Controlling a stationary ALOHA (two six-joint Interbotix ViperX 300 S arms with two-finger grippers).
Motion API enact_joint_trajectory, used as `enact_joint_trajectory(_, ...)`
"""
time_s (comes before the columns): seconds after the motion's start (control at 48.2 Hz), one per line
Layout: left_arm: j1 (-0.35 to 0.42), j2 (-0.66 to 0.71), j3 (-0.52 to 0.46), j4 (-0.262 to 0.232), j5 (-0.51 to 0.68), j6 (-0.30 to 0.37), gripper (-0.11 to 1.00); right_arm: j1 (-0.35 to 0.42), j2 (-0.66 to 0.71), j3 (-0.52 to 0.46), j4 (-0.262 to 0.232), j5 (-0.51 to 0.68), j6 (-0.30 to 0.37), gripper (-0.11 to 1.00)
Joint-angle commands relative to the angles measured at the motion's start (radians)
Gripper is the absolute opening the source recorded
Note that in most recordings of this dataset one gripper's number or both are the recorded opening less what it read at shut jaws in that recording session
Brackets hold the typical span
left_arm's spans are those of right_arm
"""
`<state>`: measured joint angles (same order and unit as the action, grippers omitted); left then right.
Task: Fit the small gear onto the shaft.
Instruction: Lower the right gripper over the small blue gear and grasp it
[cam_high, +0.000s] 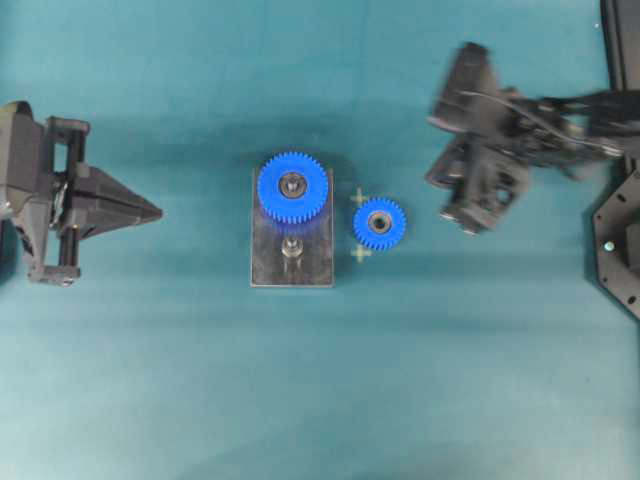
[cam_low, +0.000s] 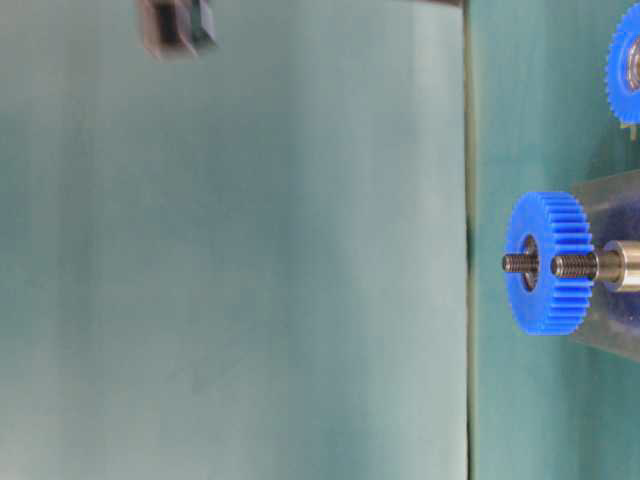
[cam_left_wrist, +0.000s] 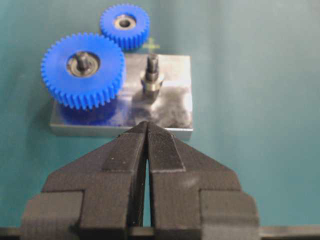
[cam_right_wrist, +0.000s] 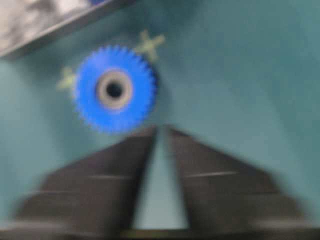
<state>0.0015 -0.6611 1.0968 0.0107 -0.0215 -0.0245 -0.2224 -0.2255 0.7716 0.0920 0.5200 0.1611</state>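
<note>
The small gear (cam_high: 379, 223) lies flat on the teal table, right of the grey plate (cam_high: 318, 262). It also shows in the left wrist view (cam_left_wrist: 124, 24) and the right wrist view (cam_right_wrist: 114, 89). The shaft (cam_high: 291, 247) stands upright and bare on the plate, clear in the left wrist view (cam_left_wrist: 151, 75). My left gripper (cam_high: 158, 211) is shut and empty, left of the plate, its tips (cam_left_wrist: 147, 123) pointing at it. My right gripper (cam_high: 458, 218) is blurred, right of the small gear. Its jaws (cam_right_wrist: 162, 129) stand slightly apart, empty, just short of the gear.
The larger blue gear (cam_high: 293, 187) sits on its own shaft at the plate's far end, close to the bare shaft (cam_low: 590, 265). Two yellow cross marks (cam_high: 360, 198) flank the small gear. A black frame (cam_high: 620, 240) stands at the right edge.
</note>
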Motion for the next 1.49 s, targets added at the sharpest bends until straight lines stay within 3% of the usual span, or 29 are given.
enact_joint_trajectory(0.0, -0.011, 0.002, -0.025, 0.003, -0.011, -0.002, 0.0, -0.005, 0.069, -0.063, 0.0, 0.002, 0.002, 0.49)
enact_joint_trajectory(0.125, -0.018, 0.002, -0.025, 0.003, -0.011, -0.002, 0.0, -0.005, 0.175, -0.127, 0.0, 0.046, -0.005, 0.85)
enact_joint_trajectory(0.166, -0.018, 0.002, -0.025, 0.003, -0.011, -0.002, 0.0, -0.005, 0.206, -0.149, 0.0, 0.066, -0.006, 0.92)
enact_joint_trajectory(0.415, -0.02, 0.002, -0.026, 0.003, -0.011, -0.002, 0.0, -0.002, 0.313, -0.227, 0.0, 0.161, -0.011, 0.88)
enact_joint_trajectory(1.473, -0.02, 0.003, -0.018, 0.002, -0.012, -0.003, 0.0, 0.028, 0.407, -0.27, 0.0, 0.23, -0.008, 0.87)
